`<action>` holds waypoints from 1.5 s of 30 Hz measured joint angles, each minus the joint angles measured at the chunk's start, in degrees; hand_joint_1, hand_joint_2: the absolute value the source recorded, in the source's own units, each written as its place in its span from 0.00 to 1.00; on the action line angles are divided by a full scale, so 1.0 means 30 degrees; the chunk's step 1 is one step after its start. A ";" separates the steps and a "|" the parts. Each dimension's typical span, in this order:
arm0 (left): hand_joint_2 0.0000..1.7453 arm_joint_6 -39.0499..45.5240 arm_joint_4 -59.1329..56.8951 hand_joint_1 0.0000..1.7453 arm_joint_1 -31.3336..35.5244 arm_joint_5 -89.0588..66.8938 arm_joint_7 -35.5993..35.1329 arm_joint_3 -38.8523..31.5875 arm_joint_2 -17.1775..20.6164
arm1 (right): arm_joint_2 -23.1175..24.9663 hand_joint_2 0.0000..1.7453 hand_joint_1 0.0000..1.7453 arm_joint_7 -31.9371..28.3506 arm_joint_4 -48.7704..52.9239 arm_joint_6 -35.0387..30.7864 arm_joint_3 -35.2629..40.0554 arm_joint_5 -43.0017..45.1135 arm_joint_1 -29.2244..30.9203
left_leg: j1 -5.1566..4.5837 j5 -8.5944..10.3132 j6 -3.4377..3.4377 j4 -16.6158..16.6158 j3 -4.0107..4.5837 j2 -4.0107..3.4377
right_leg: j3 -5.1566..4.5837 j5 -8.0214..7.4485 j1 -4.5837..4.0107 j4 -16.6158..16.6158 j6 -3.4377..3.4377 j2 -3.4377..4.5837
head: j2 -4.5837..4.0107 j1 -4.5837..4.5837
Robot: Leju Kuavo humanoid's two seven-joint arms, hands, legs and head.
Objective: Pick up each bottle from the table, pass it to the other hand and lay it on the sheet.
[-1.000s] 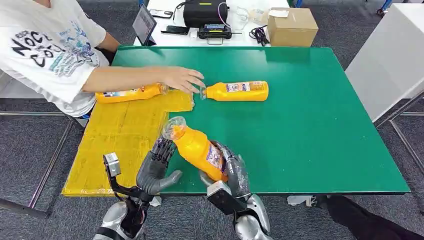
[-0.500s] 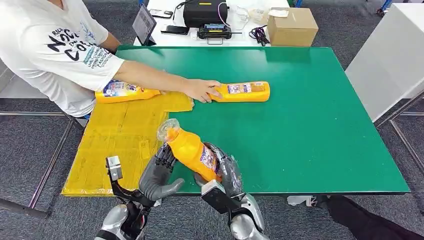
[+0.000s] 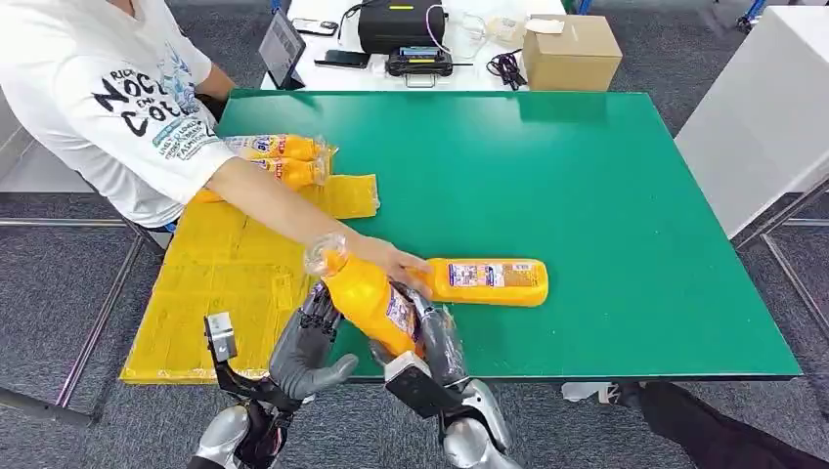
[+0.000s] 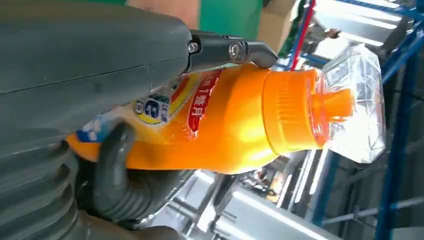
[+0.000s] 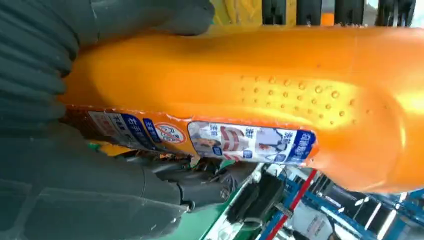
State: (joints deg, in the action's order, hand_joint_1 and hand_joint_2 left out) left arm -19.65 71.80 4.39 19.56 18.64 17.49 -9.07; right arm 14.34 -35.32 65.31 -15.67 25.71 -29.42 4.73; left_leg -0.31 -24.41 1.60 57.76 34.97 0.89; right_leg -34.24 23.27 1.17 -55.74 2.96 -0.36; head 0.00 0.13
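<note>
The right robot hand is gripping 1 orange bottle above the table's near edge: right robot hand around its base, left robot hand open beside its neck. A person's hand is touching a second bottle just beyond.

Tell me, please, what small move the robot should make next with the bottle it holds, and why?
Probably close the left robot hand on the bottle while the right keeps holding. The held bottle sits in the right hand above the table's near edge, and the left robot hand is open beside its neck end. Then the left can carry it to the yellow sheet, clear of the person's hand.
</note>
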 measured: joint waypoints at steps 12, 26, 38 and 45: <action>1.00 0.0779 -0.0911 0.00 0.0341 -0.0291 -0.0088 -0.0335 0.0007 | 0.0553 1.00 1.00 -0.0007 -0.3155 0.0087 0.2433 -0.0605 0.1160 | -0.0004 0.0002 -0.0001 0.0000 0.0001 0.0002 | -0.0005 0.0001 0.0007 0.0002 -0.0001 0.0000 | 0.0000 -0.0007; 1.00 0.0640 -0.1544 1.00 0.0404 0.0059 0.0036 -0.0707 0.0015 | 0.0641 1.00 1.00 -0.0029 -0.4669 0.0146 0.3081 -0.0357 0.1924 | -0.0002 0.0001 -0.0001 0.0000 -0.0006 -0.0008 | -0.0007 0.0001 0.0005 0.0001 -0.0001 0.0007 | 0.0000 -0.0007; 1.00 0.0116 -0.1384 1.00 0.0199 0.0925 0.0277 -0.1093 0.0015 | 0.0728 1.00 0.00 -0.0051 -0.4822 0.0073 0.3183 -0.0379 0.2122 | -0.0002 0.0002 -0.0001 0.0000 -0.0006 -0.0012 | -0.0013 0.0001 0.0005 0.0000 -0.0001 0.0011 | 0.0000 0.0000; 1.00 0.0846 -0.0801 1.00 0.0152 0.0655 0.0401 -0.1137 0.0000 | 0.0801 0.00 0.00 0.0350 -0.4778 -0.0634 0.3198 -0.0503 0.2099 | -0.0001 0.0002 -0.0001 0.0000 -0.0007 -0.0013 | -0.0012 0.0000 0.0004 0.0000 -0.0001 0.0012 | 0.0000 -0.0007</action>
State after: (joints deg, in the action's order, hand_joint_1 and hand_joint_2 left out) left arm -17.11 69.40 4.85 21.53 19.85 14.08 -9.07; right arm 16.74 -34.27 50.97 -17.57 35.30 -30.93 11.02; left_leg -0.31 -24.41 1.60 57.76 34.95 0.85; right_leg -34.28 23.27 1.18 -55.74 2.95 -0.33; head 0.00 0.11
